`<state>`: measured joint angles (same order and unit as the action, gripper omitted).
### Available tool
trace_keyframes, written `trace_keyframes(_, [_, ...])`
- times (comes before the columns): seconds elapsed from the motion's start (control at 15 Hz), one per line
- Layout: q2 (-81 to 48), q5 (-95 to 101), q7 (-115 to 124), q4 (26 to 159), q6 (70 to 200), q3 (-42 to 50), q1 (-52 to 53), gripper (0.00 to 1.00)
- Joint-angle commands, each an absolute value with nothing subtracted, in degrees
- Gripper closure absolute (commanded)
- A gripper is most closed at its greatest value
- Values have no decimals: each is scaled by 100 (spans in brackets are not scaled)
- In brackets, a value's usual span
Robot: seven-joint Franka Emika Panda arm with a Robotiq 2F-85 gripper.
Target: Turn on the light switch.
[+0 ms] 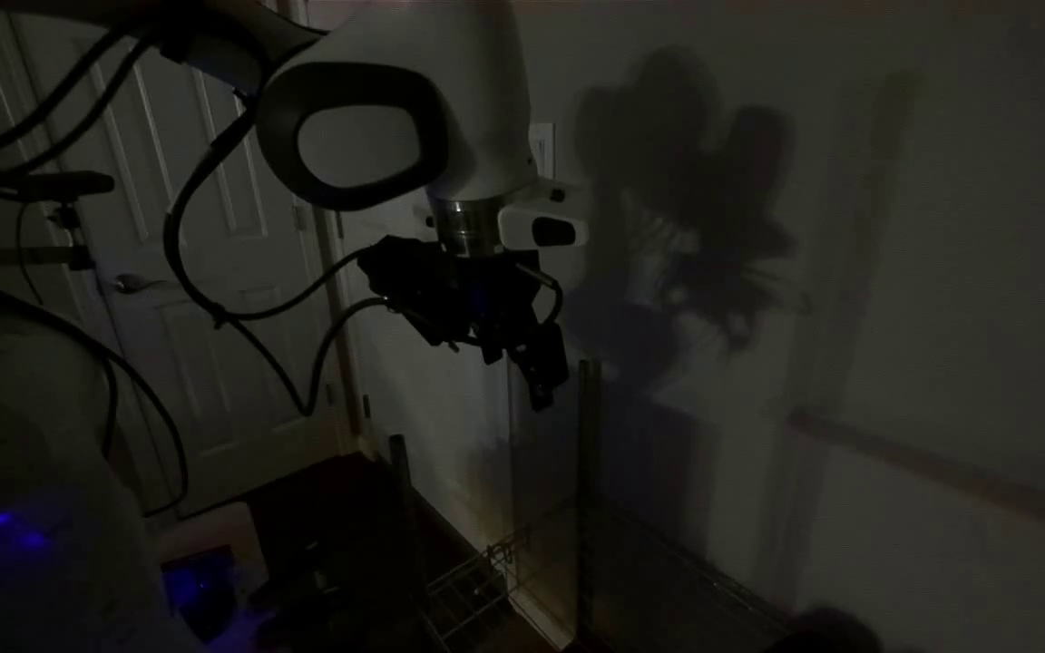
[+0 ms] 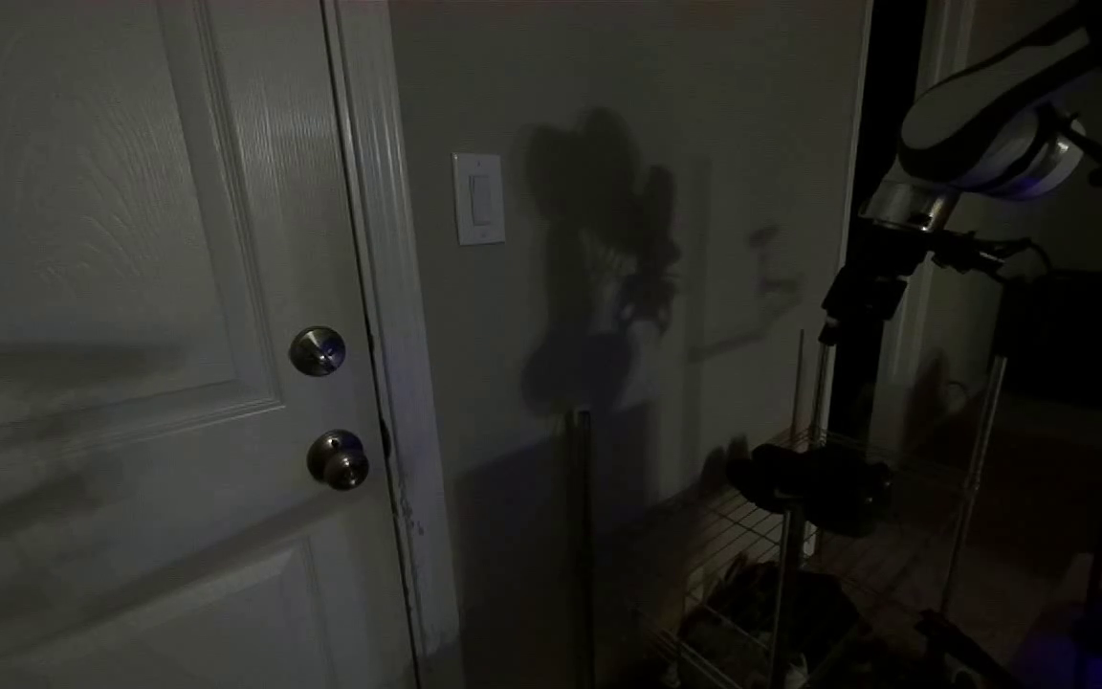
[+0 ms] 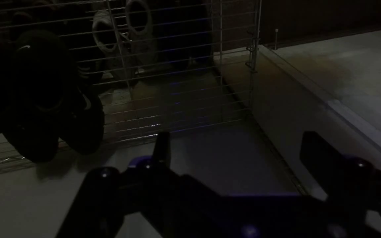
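Note:
The light switch (image 2: 480,199) is a small white plate with a tall rocker on the wall beside the door frame in an exterior view. In an exterior view, the plate (image 1: 544,145) shows only partly, with the arm covering its left side. My gripper (image 3: 236,134) is open in the wrist view, with nothing between its fingers. It points downward, well apart from the switch and lower than it, in both exterior views (image 1: 536,390) (image 2: 830,330). The switch is out of the wrist view. The scene is very dark.
A white panelled door (image 2: 121,239) with a round knob (image 2: 339,461) and lock (image 2: 318,351) is left of the switch. A wire rack with upright posts (image 1: 588,490) stands along the wall below the gripper. Dark shoes (image 3: 81,122) rest on the rack.

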<state>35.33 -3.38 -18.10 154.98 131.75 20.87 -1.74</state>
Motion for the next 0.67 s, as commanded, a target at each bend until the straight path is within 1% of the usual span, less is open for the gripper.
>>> trace_keyframes(0.0, [3503, -460, -1900, 15485, 13152, 1939, -323, 0])
trace_keyframes(0.27, [3571, -590, -1838, 15272, 13115, 1694, -106, 0])
trace_keyframes(0.6, [3823, -701, -1872, 14956, 13221, 1029, 451, 0])
